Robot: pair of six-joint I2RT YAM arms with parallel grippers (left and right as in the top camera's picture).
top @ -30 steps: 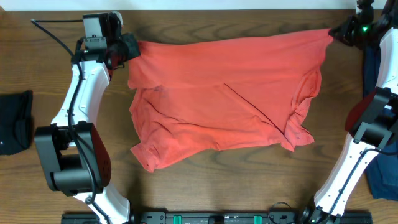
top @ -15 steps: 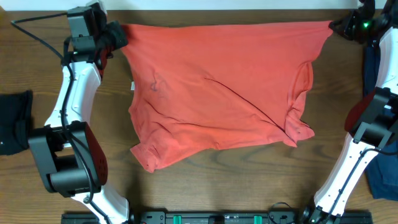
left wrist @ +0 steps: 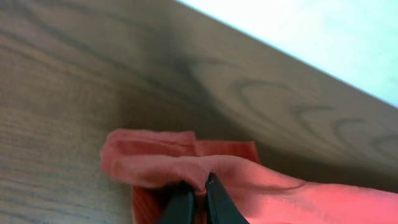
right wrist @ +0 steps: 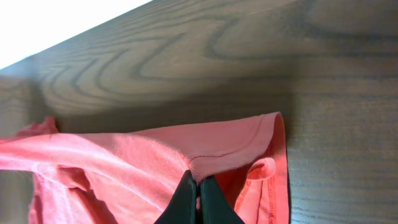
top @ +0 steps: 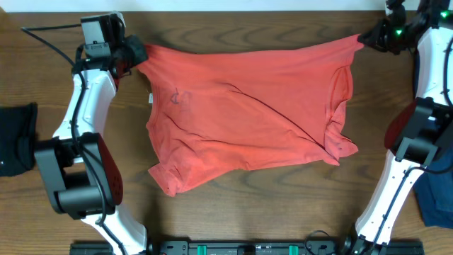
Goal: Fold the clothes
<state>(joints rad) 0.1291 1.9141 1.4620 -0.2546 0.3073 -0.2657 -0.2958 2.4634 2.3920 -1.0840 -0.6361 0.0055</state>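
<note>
Lying mid-table (top: 241, 212), coral T-shirt (top: 248, 113), long axis 9-to-3 o'clock, far edge stretched between left gripper (top: 136, 54) at 10 and right gripper (top: 364, 39) at 2, wrist views alone show both jaws pinching red fabric, overhead alone shows white label (top: 150, 98), unreadable, black garment (top: 15, 138) at 9.

Partly off-frame: small black garment (top: 15, 138), navy shirt (top: 437, 205).

No text can be read — the white label (top: 150, 98) on the coral-red T-shirt (top: 241, 106) is too small.
</note>
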